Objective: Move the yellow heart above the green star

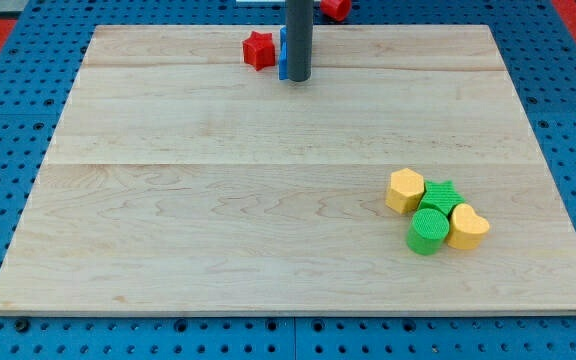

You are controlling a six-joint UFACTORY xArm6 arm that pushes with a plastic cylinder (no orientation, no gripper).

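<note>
Board [218, 200] of pale wood lay on a blue perforated surface [8, 335] and filled most of the camera view. Taking the green star [440, 193] as landmark, the yellow heart [467, 226] lay just below it toward the view's right, touching it; the heart therefore sat lower in the view than the star, not above it. A yellow hexagonal block [404, 190] touched the star on the view's left, and a green cylinder [428, 231] sat directly beneath the star, pressed against both the star and the heart. These four blocks formed one tight cluster near the board's lower right. Far from the star, toward the view's top and left of it, the dark rod descended to the board; my tip [297, 78] rested there, well apart from the cluster. A blue block [282, 52], mostly hidden behind the rod, touched it on the view's left, and a red block [258, 50] of star-like outline stood just beyond the blue one. Another red block [336, 8], shape unclear, was cut by the view's top edge. The arm carried no pincer, so no spread or pressed state applied.
</note>
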